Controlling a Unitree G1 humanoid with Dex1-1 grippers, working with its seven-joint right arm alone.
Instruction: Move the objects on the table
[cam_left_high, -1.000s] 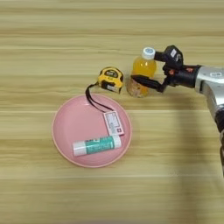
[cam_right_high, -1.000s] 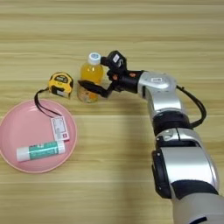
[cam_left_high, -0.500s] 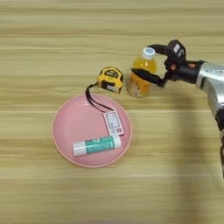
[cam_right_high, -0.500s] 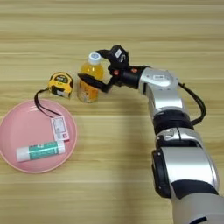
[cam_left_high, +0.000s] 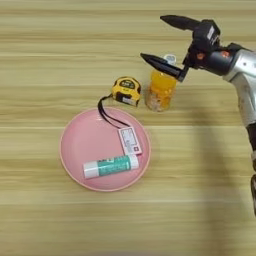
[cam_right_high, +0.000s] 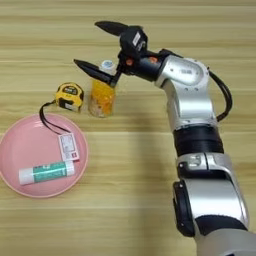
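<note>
Fingers of the black two-fingered right gripper spread wide above the small orange-juice bottle with white cap — holding nothing. Bottle stands upright on the light-brown wooden table, just beside the yellow tape measure with black strap; the round pink plate carries the white tube with teal label and the small white-pink card.

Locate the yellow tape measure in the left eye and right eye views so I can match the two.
Left eye view: the yellow tape measure sits just above centre, left of the orange-juice bottle and above the pink plate's upper rim.
Right eye view: the tape measure lies far left, again left of the bottle.
Shared landmark: its black strap runs down onto the plate toward the small card.
</note>
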